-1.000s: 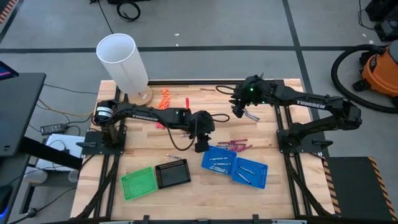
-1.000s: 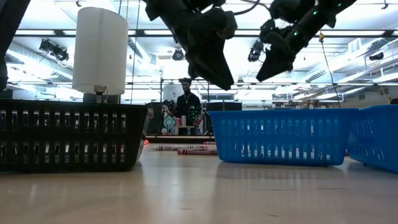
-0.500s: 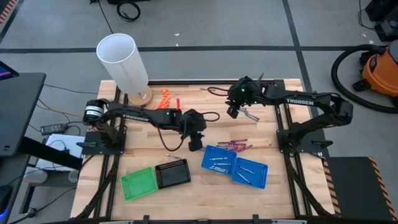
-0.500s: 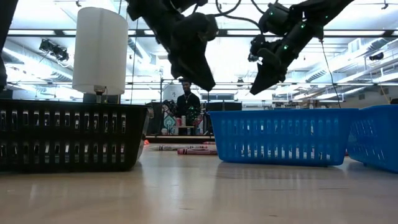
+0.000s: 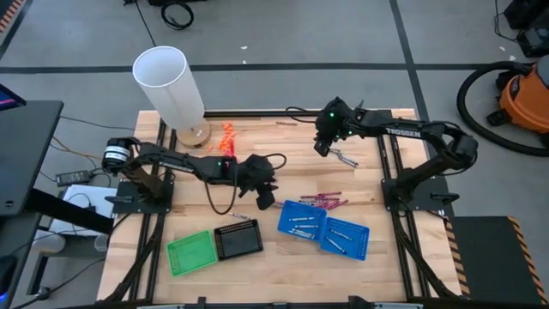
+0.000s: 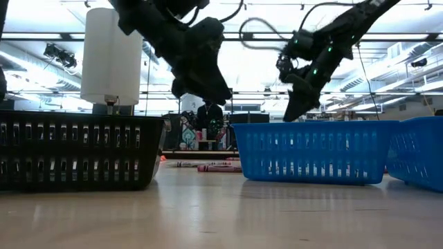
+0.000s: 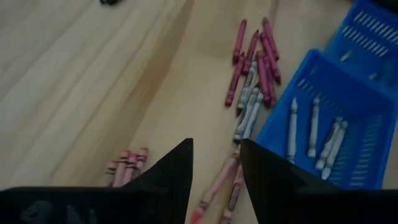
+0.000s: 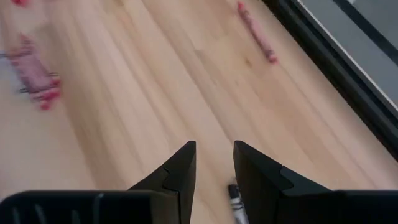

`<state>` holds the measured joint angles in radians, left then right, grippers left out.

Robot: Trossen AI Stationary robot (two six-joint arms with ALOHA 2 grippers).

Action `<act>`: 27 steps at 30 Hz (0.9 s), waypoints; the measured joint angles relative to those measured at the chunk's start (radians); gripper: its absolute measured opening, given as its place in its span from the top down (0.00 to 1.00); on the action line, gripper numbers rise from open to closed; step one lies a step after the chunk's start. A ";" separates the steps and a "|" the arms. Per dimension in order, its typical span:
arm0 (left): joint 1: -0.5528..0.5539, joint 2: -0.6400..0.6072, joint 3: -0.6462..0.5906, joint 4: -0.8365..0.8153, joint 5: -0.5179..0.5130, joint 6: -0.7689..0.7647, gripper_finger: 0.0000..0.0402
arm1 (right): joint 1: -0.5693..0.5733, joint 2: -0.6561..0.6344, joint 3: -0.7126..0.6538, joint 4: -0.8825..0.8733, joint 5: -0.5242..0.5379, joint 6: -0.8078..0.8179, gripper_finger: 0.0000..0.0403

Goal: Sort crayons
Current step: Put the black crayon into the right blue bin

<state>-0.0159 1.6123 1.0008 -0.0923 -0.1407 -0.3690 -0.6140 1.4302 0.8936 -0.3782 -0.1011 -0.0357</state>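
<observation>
Magenta crayons (image 5: 324, 200) lie in a loose pile on the wood next to two blue baskets (image 5: 322, 228) that hold silver crayons (image 7: 314, 134). In the left wrist view the magenta sticks (image 7: 256, 56) and a few grey ones (image 7: 249, 112) lie beside the basket. My left gripper (image 5: 264, 202) hangs open above the table just left of that pile, with nothing between its fingers (image 7: 216, 155). My right gripper (image 5: 320, 148) hangs open over the far middle of the table, beside a few grey crayons (image 5: 345, 158). Its wrist view shows bare wood under it (image 8: 214, 155).
A green basket (image 5: 190, 251) and a black basket (image 5: 238, 239) stand at the near left. A tall white cylinder (image 5: 170, 86) stands at the far left, with a heap of orange pieces (image 5: 227, 133) beside it. A red crayon (image 8: 255, 31) lies near the far edge.
My left gripper has drawn back toward the table's left edge, sunk a little and rolled about its own line. My right gripper has gone toward the table's left and come down. Both stay open, and no crayon has moved.
</observation>
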 joint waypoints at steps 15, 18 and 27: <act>-0.011 -0.037 -0.097 0.113 -0.071 -0.163 0.64 | -0.065 0.162 0.010 -0.087 0.070 -0.117 0.71; -0.010 -0.037 -0.097 0.114 -0.071 -0.163 0.64 | -0.096 0.173 0.010 -0.092 0.021 -0.176 0.71; -0.011 -0.037 -0.097 0.119 -0.071 -0.179 0.64 | -0.149 0.221 0.010 -0.097 -0.058 -0.291 0.71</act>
<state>-0.0273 1.5757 0.9039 0.0265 -0.2115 -0.5479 -0.7631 1.6512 0.9039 -0.4757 -0.1588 -0.3270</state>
